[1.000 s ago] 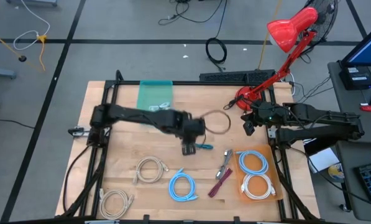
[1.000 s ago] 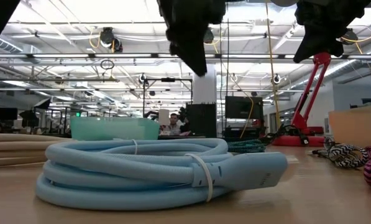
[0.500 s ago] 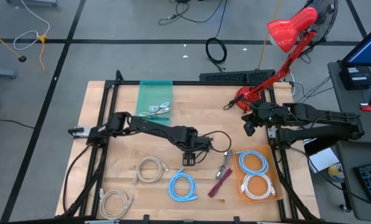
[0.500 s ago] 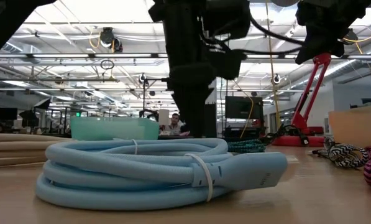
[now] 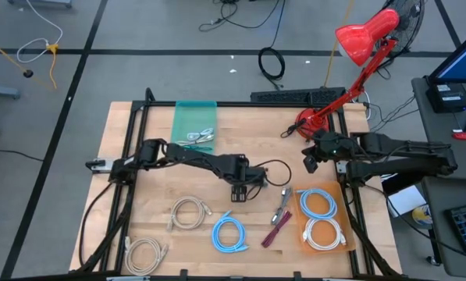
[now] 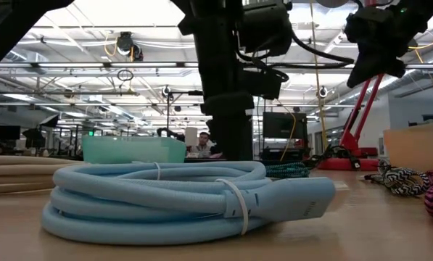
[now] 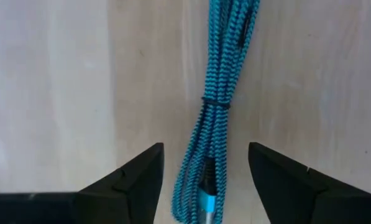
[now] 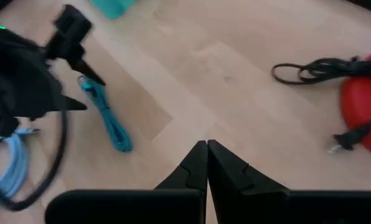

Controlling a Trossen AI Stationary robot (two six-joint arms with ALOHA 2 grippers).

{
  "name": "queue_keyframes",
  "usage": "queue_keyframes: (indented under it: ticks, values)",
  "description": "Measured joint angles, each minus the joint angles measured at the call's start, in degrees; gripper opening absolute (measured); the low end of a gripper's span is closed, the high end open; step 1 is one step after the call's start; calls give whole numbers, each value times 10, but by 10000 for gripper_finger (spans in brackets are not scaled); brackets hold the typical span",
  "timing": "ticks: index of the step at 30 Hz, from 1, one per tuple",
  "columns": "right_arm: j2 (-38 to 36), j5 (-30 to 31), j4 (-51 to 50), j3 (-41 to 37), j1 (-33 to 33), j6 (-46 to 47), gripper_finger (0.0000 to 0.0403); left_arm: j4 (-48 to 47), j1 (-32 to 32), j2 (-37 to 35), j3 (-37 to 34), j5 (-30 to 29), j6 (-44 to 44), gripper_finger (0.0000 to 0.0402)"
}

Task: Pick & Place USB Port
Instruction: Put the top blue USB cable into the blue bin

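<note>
Left wrist view showed the left gripper (image 7: 204, 180), fingers apart, straddling the teal cable (image 7: 216, 106) at frame centre; lowering squarely before closing seemed wise, while the right gripper (image 8: 206, 163) waited shut.

Left hand (image 5: 239, 192) low at table (image 5: 240, 129) centre, above blue coil (image 5: 229, 232)

Grey floor (image 5: 139, 31) with dark tape lines surrounds the wooden counter (image 5: 240, 129); red lamp (image 5: 357, 39) at its corner.
</note>
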Motion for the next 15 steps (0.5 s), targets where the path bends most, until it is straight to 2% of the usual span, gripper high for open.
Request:
queue_keyframes:
  ticks: [6, 9, 12, 15]
  values:
    - [0, -12, 32, -10, 0, 0, 0, 1, 12, 0, -33, 60, -4, 164]
    - [0, -12, 44, -10, 0, 0, 0, -1, 11, -3, -45, 65, -24, 107]
    - [0, -13, 58, -10, 0, 0, 0, -7, 11, -5, -47, 65, -36, 33]
    - [0, -13, 66, -10, 0, 0, 0, -25, 12, -11, -46, 50, -61, 21]
